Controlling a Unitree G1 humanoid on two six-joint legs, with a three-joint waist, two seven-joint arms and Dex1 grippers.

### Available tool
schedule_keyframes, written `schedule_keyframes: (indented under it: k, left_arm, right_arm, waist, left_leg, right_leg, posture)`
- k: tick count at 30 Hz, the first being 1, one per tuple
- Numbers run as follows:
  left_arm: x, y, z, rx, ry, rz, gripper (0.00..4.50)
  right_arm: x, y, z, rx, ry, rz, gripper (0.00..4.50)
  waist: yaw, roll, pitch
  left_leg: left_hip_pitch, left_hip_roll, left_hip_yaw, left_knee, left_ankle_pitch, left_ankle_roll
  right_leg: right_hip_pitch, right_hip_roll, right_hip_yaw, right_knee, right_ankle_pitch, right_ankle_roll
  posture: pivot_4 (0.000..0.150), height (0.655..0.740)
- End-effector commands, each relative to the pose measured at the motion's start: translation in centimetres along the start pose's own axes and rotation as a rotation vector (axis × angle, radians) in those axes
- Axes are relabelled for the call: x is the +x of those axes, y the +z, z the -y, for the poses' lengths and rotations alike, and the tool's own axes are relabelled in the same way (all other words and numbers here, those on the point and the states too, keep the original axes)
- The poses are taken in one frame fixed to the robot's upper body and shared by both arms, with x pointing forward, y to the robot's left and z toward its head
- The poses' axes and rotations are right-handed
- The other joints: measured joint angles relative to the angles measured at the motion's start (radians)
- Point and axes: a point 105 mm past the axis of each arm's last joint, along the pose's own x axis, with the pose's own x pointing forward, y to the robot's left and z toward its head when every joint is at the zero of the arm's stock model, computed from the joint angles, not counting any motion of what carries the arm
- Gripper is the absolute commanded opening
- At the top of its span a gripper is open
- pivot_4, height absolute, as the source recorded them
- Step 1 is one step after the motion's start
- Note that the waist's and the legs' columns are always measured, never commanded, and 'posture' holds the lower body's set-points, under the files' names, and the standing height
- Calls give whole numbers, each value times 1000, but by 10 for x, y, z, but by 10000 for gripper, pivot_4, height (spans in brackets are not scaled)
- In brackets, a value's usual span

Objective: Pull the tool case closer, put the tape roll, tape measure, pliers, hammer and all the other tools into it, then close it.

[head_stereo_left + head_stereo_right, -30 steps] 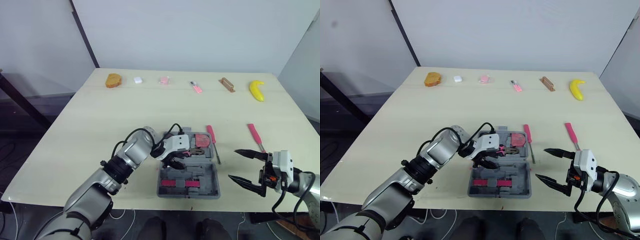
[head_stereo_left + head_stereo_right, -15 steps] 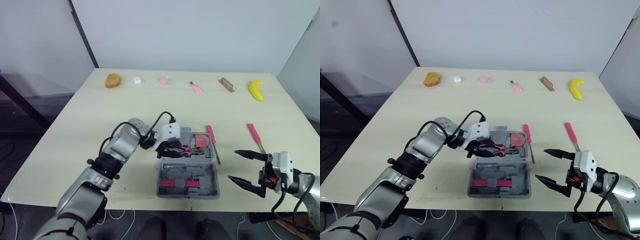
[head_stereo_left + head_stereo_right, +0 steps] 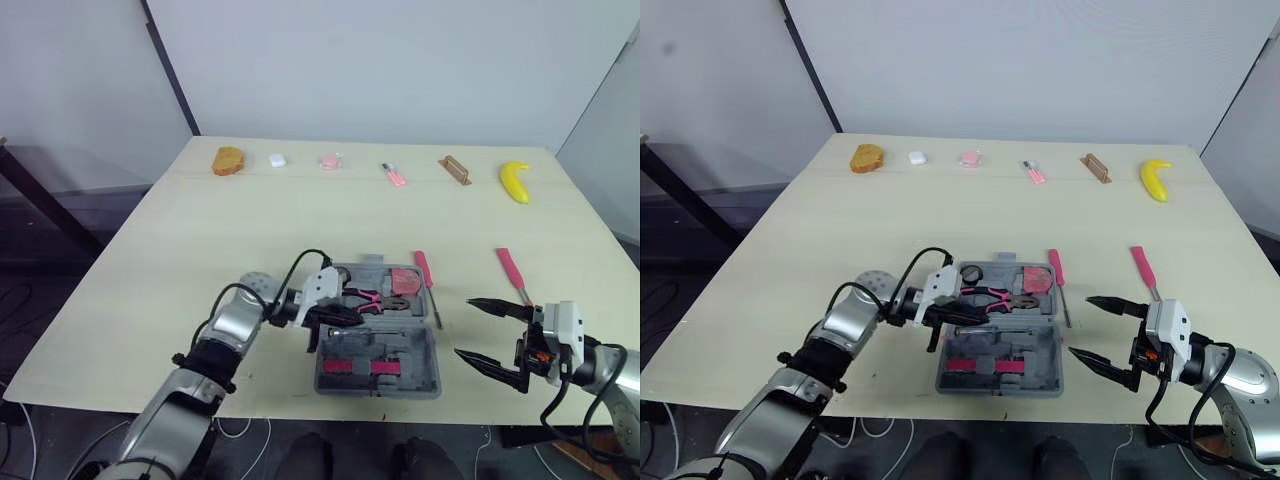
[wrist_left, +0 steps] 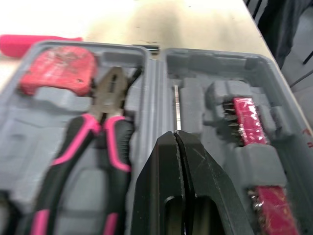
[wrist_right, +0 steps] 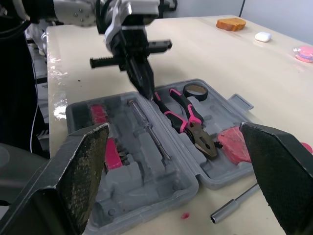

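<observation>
Left wrist view: my left jaws, together and empty, over the open tool case [image 4: 205, 63], pliers [image 4: 87, 129] just beside; right wrist view: right jaws apart.

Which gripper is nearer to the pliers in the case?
Left. The left gripper, shut, is over the tool case right beside the pliers; the right gripper hovers open off the case's right side.

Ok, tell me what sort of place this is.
Probably a robot test room, not a workshop: a pale table against plain white walls, odd items such as a banana lined up along its far edge, and a tool case.
</observation>
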Motion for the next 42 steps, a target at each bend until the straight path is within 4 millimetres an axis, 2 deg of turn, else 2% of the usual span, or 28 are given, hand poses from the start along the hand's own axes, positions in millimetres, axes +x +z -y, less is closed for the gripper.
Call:
schedule_keyframes:
  k: [1, 7, 13, 18, 27, 32, 34, 38, 42]
  left_arm:
    - [6, 3, 0, 16, -11, 25, 573]
    - [13, -6, -7, -4, 22, -9, 573]
    - [17, -30, 7, -12, -30, -98, 573]
    - [20, -35, 12, -6, -39, -108, 573]
    - [22, -46, 9, -5, -17, -169, 573]
    - [24, -31, 5, -30, 10, -77, 573]
    - [19, -17, 1, -43, 39, 3, 573]
    - [-4, 10, -8, -55, 119, 145, 573]
    - [-34, 16, -11, -43, 240, 200, 573]
  right_arm:
    - [0, 9, 3, -39, -2, 22, 45000]
    - [-1, 10, 3, -43, -5, 18, 45000]
    - [-1, 11, 1, -44, -12, 15, 45000]
    - [0, 12, 1, -43, -14, 13, 45000]
    - [0, 14, 3, -45, -12, 8, 45000]
    - [0, 12, 5, -26, -42, 22, 45000]
    - [-2, 8, 7, -5, -75, 28, 45000]
    - [-13, -5, 11, 34, -141, 6, 45000]
    - [-27, -17, 19, 48, -227, -21, 45000]
  waist:
    - [-1, 0, 0]
    - [-1, 0, 0]
    - [-1, 1, 0]
    - [-1, 1, -1]
    - [-1, 2, -2]
    - [-1, 3, -3]
    - [-1, 3, -2]
    - [-2, 3, -2]
    - [-4, 3, -2]
  left_leg:
    - [0, 0, 0, 0, 0, 0]
    - [0, 0, 0, 0, 0, 0]
    - [0, 0, 0, 0, 0, 0]
    - [1, 0, 0, 0, 0, 0]
    - [2, 0, 0, 0, 0, 0]
    - [2, 0, 0, 0, 0, 0]
    - [2, 0, 0, 0, 0, 0]
    - [1, 0, 0, 0, 0, 0]
    - [1, 1, -2, 0, 0, 0]
  right_leg:
    - [0, 0, 0, 0, 0, 0]
    - [0, 0, 0, 0, 0, 0]
    - [0, 0, 0, 0, 0, 0]
    - [1, 0, 0, 0, 0, 0]
    - [2, 0, -1, 0, 0, 0]
    - [3, 0, -1, 0, 0, 0]
    - [3, 0, -1, 0, 0, 0]
    - [2, 0, -1, 0, 0, 0]
    - [2, 0, 0, 0, 0, 0]
  posture:
    - [1500, 7400]
    - [1500, 7400]
    - [1500, 7400]
    - [1500, 7400]
    - [1500, 7400]
    - [1500, 7400]
    - [1500, 7400]
    - [1500, 7400]
    - [1500, 7400]
